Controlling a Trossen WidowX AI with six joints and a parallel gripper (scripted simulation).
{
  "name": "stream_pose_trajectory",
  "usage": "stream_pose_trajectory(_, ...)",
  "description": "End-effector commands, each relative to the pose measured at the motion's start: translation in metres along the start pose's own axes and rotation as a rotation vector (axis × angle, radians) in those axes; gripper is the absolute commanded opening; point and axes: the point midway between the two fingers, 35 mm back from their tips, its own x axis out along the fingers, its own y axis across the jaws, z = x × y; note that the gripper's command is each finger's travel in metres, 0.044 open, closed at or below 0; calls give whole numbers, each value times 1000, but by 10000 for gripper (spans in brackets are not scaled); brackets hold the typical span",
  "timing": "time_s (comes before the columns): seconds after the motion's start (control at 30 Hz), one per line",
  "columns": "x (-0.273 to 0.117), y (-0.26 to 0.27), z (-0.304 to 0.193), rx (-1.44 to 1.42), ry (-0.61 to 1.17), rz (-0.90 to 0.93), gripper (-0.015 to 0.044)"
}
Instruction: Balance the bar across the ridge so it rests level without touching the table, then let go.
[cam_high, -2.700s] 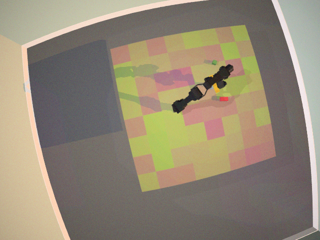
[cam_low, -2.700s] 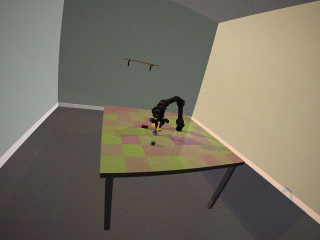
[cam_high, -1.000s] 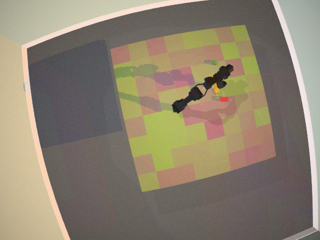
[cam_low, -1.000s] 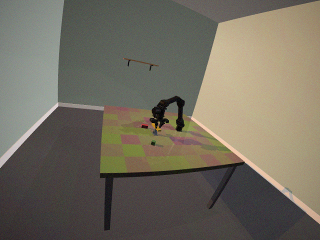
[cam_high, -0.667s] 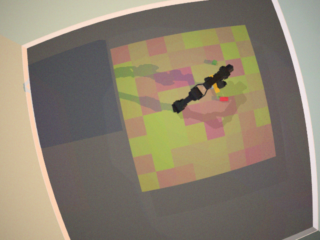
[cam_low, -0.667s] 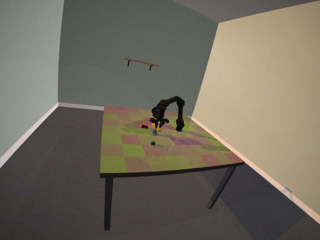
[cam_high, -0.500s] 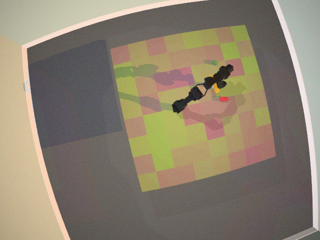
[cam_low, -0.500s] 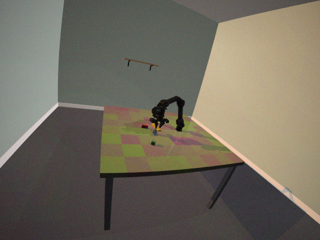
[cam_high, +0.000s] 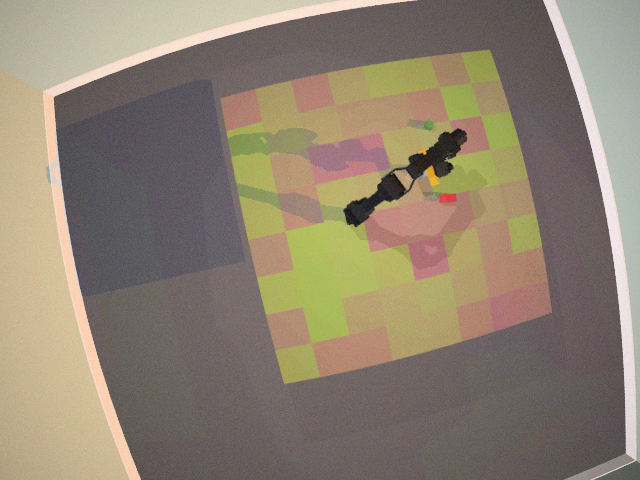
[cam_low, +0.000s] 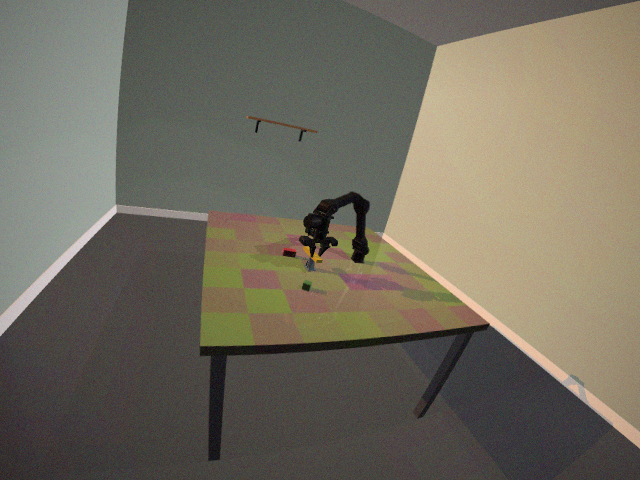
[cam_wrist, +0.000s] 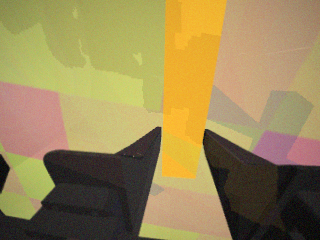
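The yellow bar (cam_high: 433, 176) (cam_low: 316, 259) (cam_wrist: 192, 75) lies across the top of the small blue-grey ridge (cam_low: 310, 266), above the table. The arm hides its middle in the top view. Whether the bar is exactly level is too small to tell. My gripper (cam_low: 316, 254) (cam_wrist: 181, 132) points down over the bar, with one finger on each side of it. The fingers stand slightly apart around the bar, very close to its edges, and do not clamp it. In the wrist view the bar runs from the top edge down between the fingertips. The ridge is mostly hidden there.
A red block (cam_high: 448, 197) (cam_low: 289, 252) lies on the checkered table (cam_high: 361, 320) (cam_low: 273, 325) near one end of the bar. A green block (cam_high: 429, 125) (cam_low: 306, 285) lies beyond the other end. The arm's base (cam_high: 357, 214) (cam_low: 357, 253) stands to one side.
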Motion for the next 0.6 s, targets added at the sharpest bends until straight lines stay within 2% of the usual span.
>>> stream_pose_trajectory(0.0,0,0,0,0,0,0,185)
stream_pose_trajectory(0.23,0,0,0,0,0,0,185)
stream_pose_trajectory(0.57,0,0,0,0,0,0,440)
